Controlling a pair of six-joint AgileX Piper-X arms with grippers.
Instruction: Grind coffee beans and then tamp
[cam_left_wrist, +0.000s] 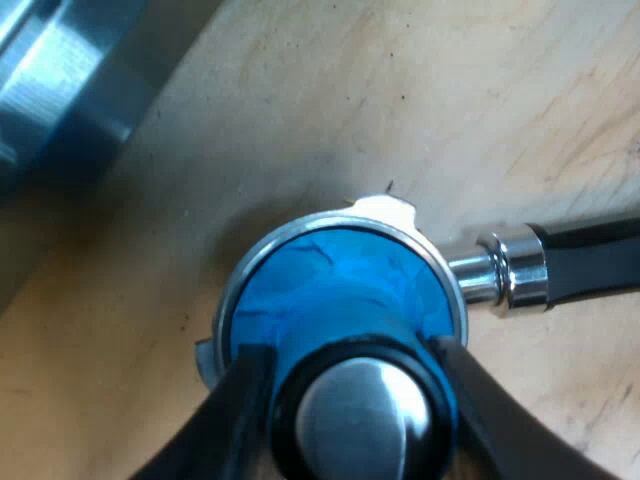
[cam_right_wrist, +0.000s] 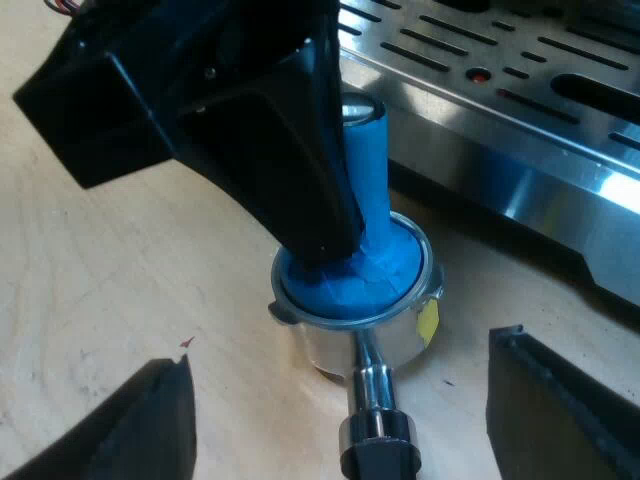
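Left gripper (cam_left_wrist: 355, 400) clamped on blue tamper (cam_left_wrist: 330, 280), fingers either side of stem. Tamper upright, base seated inside metal holder (cam_right_wrist: 325, 350). Holder rests on wooden table (cam_right_wrist: 100, 290), just beside espresso machine (cam_right_wrist: 520, 110). Right gripper (cam_right_wrist: 345, 350) spread wide near holder's dark handle (cam_right_wrist: 378, 460), touching nothing.

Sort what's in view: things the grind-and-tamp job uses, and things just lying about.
Job: blue tamper in the metal holder; left gripper, shut on the tamper; right gripper, open near the holder's handle; espresso machine.
Lying about: a red speck on the wooden table.
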